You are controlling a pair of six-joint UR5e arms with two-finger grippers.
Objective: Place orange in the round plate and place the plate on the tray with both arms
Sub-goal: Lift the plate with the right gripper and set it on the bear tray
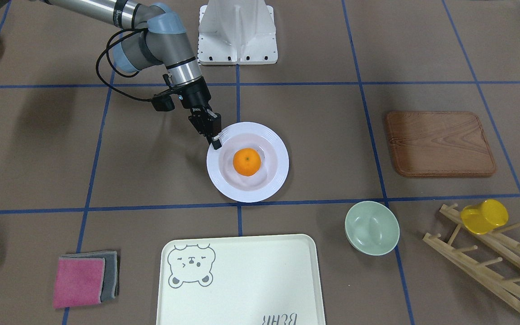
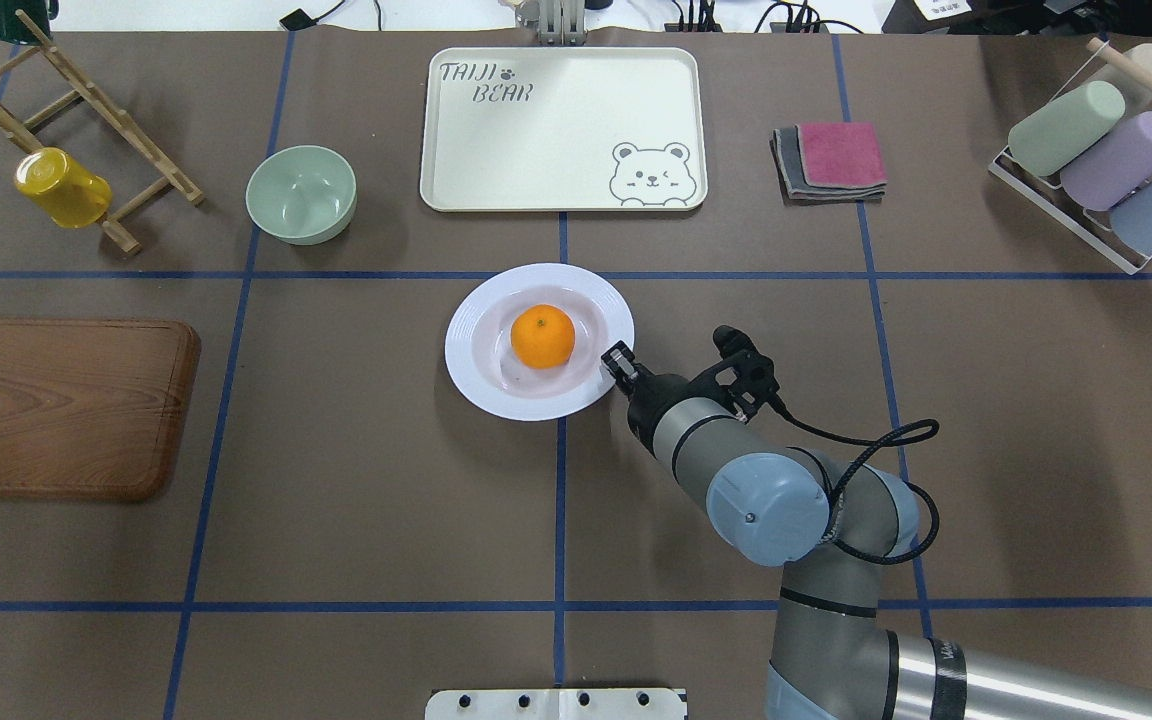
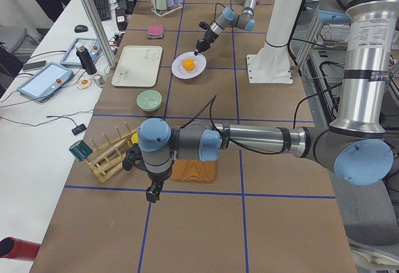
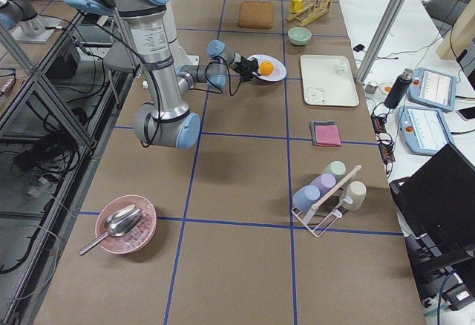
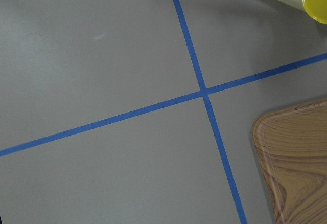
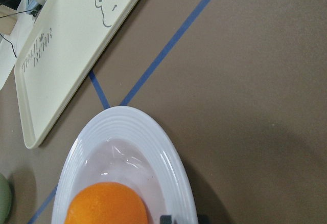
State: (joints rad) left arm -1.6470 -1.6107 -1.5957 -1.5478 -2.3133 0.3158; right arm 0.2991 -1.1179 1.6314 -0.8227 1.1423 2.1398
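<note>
Now, orange (image 1: 246,161) in round plate (image 1: 270,186), your right claw (image 1: 215,143) pinched onto its rim, left claw (image 3: 151,193) over bench (image 3: 199,235), wide open.

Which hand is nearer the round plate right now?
Right. The right hand is at the rim of the round plate; the left hand hangs far off, by the wooden board.

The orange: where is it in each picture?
Front-facing: orange at centre, in the round plate.
Overhead: orange at centre.
Exterior left: orange upper middle.
Exterior right: orange upper middle.
Left wrist: absent.
Right wrist: orange at bottom edge.
Landmark: the tray near the plate.
</note>
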